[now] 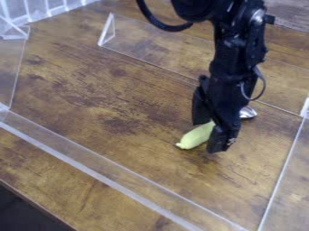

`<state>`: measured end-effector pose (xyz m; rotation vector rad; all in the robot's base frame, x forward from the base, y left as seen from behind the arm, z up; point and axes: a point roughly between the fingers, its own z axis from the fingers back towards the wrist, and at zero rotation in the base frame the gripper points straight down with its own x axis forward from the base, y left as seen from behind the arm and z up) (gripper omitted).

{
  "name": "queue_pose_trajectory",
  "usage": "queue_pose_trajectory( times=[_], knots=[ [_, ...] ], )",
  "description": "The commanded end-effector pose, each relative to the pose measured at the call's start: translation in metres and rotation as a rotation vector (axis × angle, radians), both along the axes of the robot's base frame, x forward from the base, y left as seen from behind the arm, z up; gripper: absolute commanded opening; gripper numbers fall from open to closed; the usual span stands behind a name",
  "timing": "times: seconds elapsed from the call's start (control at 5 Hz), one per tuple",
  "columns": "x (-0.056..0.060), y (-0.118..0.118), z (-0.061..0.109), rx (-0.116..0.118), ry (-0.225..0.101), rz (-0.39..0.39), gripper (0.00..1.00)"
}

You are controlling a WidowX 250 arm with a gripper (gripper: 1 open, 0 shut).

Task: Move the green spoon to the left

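Note:
The green spoon [190, 139] lies on the wooden table right of centre. Its yellow-green handle points toward the lower left and its silver bowl [245, 114] toward the upper right. My black gripper [209, 135] points straight down and stands low over the middle of the handle. It is open, with one finger on each side of the spoon. The fingers hide the middle of the handle, and I cannot tell whether they touch it.
Clear acrylic walls fence the wooden table: a low front wall [97, 171], a right wall [287, 171] close to the spoon, and an upright panel [107, 32] at the back. A white rack [18, 18] stands at the top left corner.

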<state>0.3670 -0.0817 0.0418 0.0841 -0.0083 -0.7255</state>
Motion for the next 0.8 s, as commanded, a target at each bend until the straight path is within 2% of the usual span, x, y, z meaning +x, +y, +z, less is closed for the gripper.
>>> queue_pose_trajectory(
  times=[0.0,0.2,0.4,0.6],
  knots=[
    [-0.002,0.001,0.011,-0.011,-0.029,-0.091,0.0],
    [-0.003,0.011,0.018,0.012,-0.023,-0.117,0.0],
    [-0.004,0.022,0.034,0.051,-0.017,-0.137,0.0],
    [0.001,0.026,0.058,0.092,-0.01,-0.136,0.0]
  ],
)
